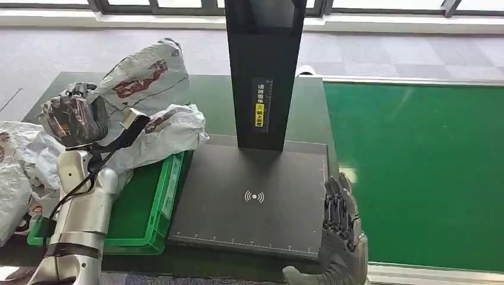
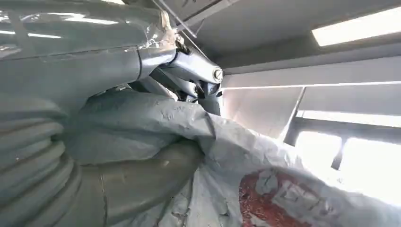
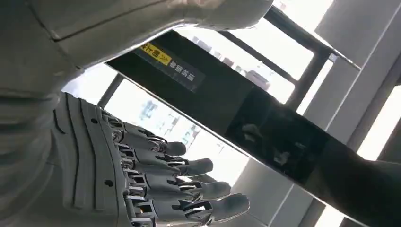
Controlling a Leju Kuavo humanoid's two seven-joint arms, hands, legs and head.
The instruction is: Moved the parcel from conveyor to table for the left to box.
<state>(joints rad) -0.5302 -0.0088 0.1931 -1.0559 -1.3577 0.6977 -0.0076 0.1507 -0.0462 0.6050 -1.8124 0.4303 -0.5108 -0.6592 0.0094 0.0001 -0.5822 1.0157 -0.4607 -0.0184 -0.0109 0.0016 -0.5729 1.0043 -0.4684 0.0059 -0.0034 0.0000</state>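
Observation:
My left hand (image 1: 74, 119) is raised above the left side of the table and grips a crumpled grey plastic parcel (image 1: 145, 77) with red print. In the left wrist view the thumb and fingers (image 2: 198, 78) clamp the parcel's (image 2: 265, 189) grey film. A second grey parcel (image 1: 172, 130) lies across the far rim of the green crate (image 1: 157, 222). My right hand (image 1: 342, 219) is low at the right edge of the scanner plate, beside the conveyor; its fingers (image 3: 189, 184) are stretched out and hold nothing.
A black scanner column (image 1: 264, 71) stands on a dark base plate (image 1: 255, 196) mid-table. The green conveyor belt (image 1: 416, 172) runs along the right. More grey parcels (image 1: 12, 172) are heaped at the far left beside the crate.

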